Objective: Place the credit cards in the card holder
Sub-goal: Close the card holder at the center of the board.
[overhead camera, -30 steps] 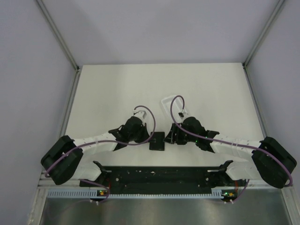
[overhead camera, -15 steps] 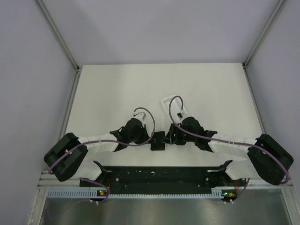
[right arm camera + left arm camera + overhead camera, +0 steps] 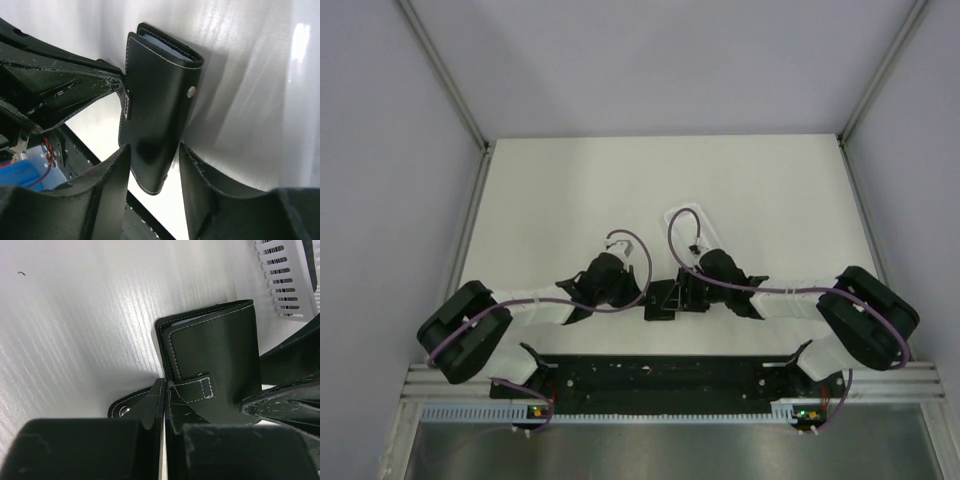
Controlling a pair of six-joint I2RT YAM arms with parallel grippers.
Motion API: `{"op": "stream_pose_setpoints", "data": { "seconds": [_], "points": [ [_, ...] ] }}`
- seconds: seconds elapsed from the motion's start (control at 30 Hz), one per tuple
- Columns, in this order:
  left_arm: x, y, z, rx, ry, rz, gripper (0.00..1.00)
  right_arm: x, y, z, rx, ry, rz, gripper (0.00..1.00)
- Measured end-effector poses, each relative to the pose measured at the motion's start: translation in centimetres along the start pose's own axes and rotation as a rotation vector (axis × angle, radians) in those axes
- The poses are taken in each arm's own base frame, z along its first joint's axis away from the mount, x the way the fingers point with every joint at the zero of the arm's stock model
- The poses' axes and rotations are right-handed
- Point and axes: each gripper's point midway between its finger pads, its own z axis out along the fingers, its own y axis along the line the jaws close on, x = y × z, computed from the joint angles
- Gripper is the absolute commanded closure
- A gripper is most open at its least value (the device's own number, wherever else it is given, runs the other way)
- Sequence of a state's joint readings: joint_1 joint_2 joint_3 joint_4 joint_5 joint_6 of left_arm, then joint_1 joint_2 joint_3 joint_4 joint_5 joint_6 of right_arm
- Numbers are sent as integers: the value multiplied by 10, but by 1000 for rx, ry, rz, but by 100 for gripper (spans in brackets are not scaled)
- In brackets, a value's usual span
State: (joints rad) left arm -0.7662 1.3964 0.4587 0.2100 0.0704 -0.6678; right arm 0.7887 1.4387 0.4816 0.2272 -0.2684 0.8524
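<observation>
The card holder (image 3: 661, 299), a black folded wallet with white stitching, sits between the two grippers near the table's front edge. My left gripper (image 3: 166, 385) is shut, its tips pinching the holder's strap (image 3: 122, 410) at the wallet's edge (image 3: 642, 296). My right gripper (image 3: 155, 150) is open, one finger on each side of the holder's near end (image 3: 157, 95). I cannot tell whether those fingers press on it. A blue-grey lining shows at the holder's far edge. The credit cards are out of view.
A long white ribbed tray (image 3: 685, 225) lies just behind the right gripper and shows at the top right of the left wrist view (image 3: 287, 280). The black base rail (image 3: 660, 375) runs close below the holder. Grey walls enclose the table.
The right arm has swung left and its gripper has closed in around the card holder. The holder has shifted slightly right. The left gripper stays shut at its edge.
</observation>
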Motion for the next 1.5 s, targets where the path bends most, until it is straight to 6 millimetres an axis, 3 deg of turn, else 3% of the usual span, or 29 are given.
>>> {"op": "stream_pose_setpoints", "data": {
  "seconds": [0.23,0.37,0.5,0.73,0.9,1.2,1.27,1.3,1.43,1.5],
  "points": [
    [0,-1,1,5,-3,-10,100,-3,8,4,-37,5,10,90],
    [-1,-1,-6,4,3,-24,100,-8,16,-4,-57,-9,-18,99],
    [-12,-4,-30,0,-31,-30,100,-24,30,-20,-40,-35,-95,100],
    [-61,-17,-77,-3,-206,-31,100,-59,56,-47,106,-63,-262,100],
    [-62,-6,-91,-46,-234,-44,100,-60,66,-55,270,-42,-399,100],
    [-46,18,-98,-120,-233,-77,100,-30,16,-55,634,110,-551,100],
    [-46,20,-99,-129,-236,-81,100,-25,14,-55,677,131,-584,100],
    [-47,21,-99,-134,-240,-82,100,-22,15,-54,692,141,-602,99],
    [-47,24,-99,-148,-244,-89,100,-17,25,-48,697,146,-633,69],
    [-44,26,-98,-154,-240,-97,100,-14,30,-43,689,146,-638,61]
  ]
}}
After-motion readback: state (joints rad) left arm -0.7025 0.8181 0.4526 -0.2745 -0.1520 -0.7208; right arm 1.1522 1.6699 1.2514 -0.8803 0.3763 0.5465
